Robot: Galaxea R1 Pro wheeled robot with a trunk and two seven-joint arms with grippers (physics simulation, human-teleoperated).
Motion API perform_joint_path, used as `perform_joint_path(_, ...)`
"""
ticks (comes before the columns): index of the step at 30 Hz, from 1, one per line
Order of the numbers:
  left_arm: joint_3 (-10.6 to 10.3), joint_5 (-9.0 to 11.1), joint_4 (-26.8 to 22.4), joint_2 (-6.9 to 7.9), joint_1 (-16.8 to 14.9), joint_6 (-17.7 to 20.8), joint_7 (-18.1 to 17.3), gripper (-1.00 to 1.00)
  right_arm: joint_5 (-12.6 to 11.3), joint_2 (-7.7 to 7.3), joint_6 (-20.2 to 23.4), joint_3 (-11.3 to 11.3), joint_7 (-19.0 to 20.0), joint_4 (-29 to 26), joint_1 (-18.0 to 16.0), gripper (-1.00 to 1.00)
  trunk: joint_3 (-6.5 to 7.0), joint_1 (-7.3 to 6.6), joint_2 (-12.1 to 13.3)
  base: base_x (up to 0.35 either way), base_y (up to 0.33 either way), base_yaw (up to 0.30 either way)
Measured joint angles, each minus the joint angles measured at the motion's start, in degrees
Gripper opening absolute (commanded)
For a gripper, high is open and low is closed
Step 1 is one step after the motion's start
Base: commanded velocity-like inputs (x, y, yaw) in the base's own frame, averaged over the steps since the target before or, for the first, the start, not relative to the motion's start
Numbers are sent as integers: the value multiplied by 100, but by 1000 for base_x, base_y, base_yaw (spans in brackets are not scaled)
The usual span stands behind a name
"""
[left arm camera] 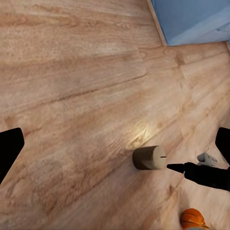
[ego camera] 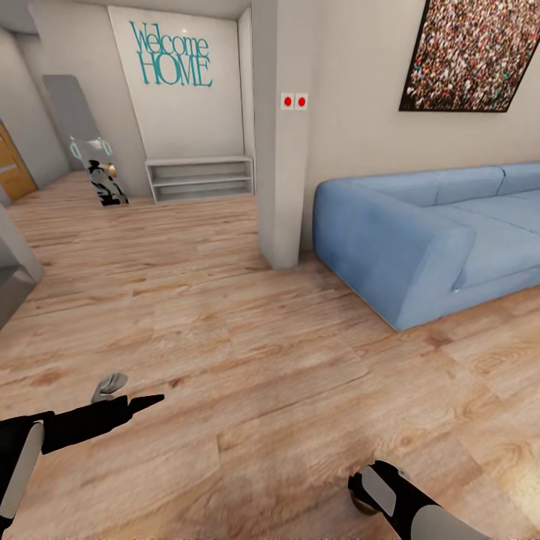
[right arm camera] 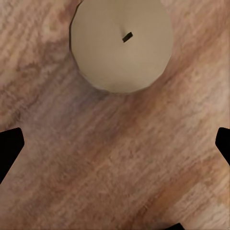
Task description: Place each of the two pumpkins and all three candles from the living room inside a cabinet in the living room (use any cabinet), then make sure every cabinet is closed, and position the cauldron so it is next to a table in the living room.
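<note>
I see the blue sofa (ego camera: 431,240) well ahead of my right gripper (right arm camera: 115,143), which hangs spread wide, released, directly over a beige candle (right arm camera: 122,45) on the floor (ego camera: 262,375); a pumpkin (left arm camera: 193,219) sits nearby; left gripper (left arm camera: 115,148) open too

My right gripper (ego camera: 375,487) sits low in the head view; its fingertips are hidden behind the wrist housing, so jaw spacing cannot be read there. In my right wrist view the fingers (right arm camera: 9,151) are cut by both side edges, and the candle (right arm camera: 122,43) is clipped by the upper edge. In my left wrist view the pumpkin (left arm camera: 193,219) is cut by the lower edge, the sofa (left arm camera: 191,19) by the corner. In the head view the sofa and the framed picture (ego camera: 472,52) run past the right edge.
</note>
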Motion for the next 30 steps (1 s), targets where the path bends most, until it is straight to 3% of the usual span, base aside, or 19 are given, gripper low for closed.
perform_joint_path(4,0,-2,0,0,0,0,-1,100,0,0,0,0,0,0,0,100,-72,88,-160,0,0,0)
perform_joint_path(14,0,0,0,-4,1,0,-5,100,0,1,0,0,0,0,0,100,-293,115,-176,0,0,0)
perform_joint_path(30,8,1,0,-5,6,1,-6,100,0,15,-5,6,0,0,0,100,-316,117,-178,42,0,0)
